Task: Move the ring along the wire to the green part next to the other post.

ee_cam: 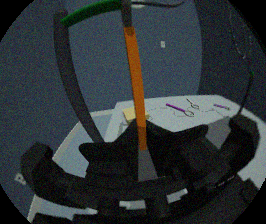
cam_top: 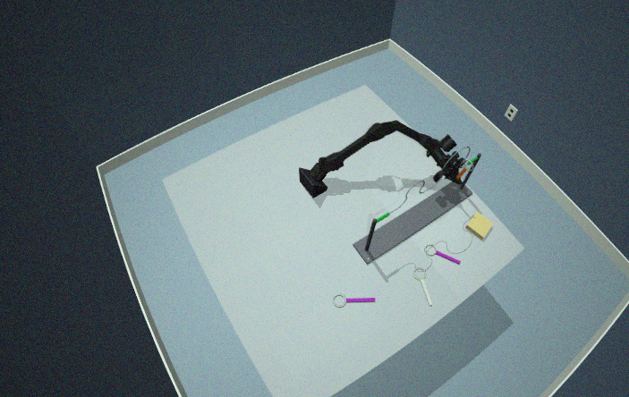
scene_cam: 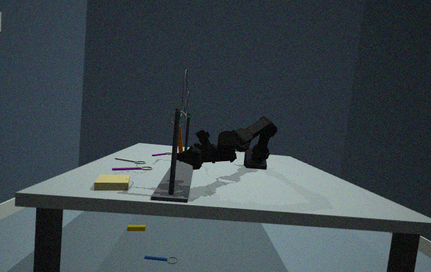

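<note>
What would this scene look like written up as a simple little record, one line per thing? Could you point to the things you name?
gripper [cam_top: 458,178] [scene_cam: 179,156] [ee_cam: 137,120]: shut on the orange handle
orange handle [cam_top: 462,173] [scene_cam: 180,139] [ee_cam: 136,75]: roughly upright, below its ring
ring [cam_top: 472,169] [scene_cam: 171,119]: by the near post in the exterior view
purple-handled rings: two, lying on the table [cam_top: 237,222] [scene_cam: 278,188] [ee_cam: 159,111]
yellow block [cam_top: 480,225] [scene_cam: 111,182] [ee_cam: 134,114]: on the table
far green part [cam_top: 382,217]: no ring there
</note>
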